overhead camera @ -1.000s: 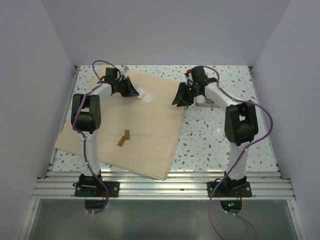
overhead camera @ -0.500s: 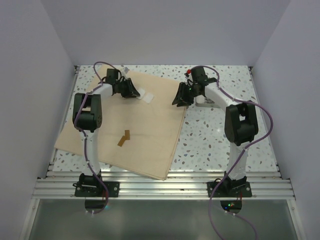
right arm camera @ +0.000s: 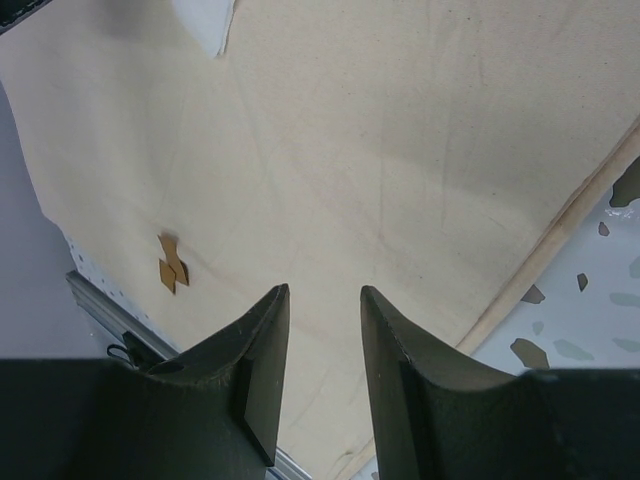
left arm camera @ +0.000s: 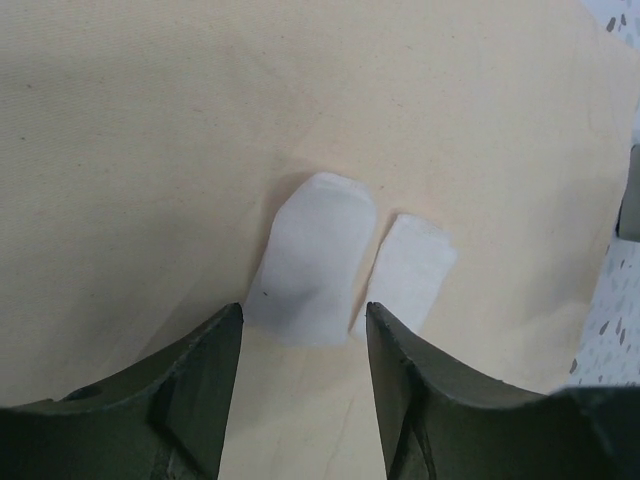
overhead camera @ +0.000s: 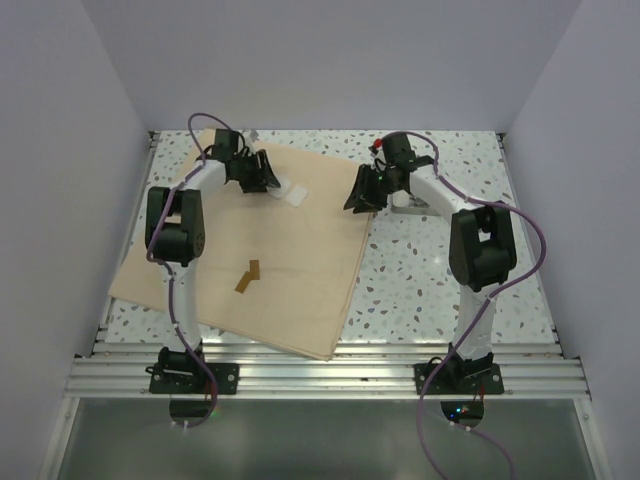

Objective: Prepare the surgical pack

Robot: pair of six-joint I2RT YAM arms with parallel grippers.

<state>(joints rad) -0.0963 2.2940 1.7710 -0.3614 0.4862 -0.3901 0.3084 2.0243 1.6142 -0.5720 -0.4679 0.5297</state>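
The tan fabric sheet (overhead camera: 290, 270) lies spread flat on the left half of the speckled table (overhead camera: 430, 270), one corner reaching the near rail. Two white gauze squares (left arm camera: 312, 255) rest side by side on its far part, just apart from each other, and two small brown strips lie together nearer the middle. No steel instruments show on the cloth.

The left fingers (overhead camera: 262, 178) hang low over the gauze, spread well apart with nothing between them; in the wrist view the nearer square shows in the gap, lying on the sheet rather than held. The right fingers (overhead camera: 360, 198) hover over the sheet's far right edge, partly open and also empty, with only bare cloth below them.

By the look of it, the pack is at an early stage: the wrap is laid out and the gauze is placed. The instruments are not yet on the sheet, and none of its edges is folded over the contents.
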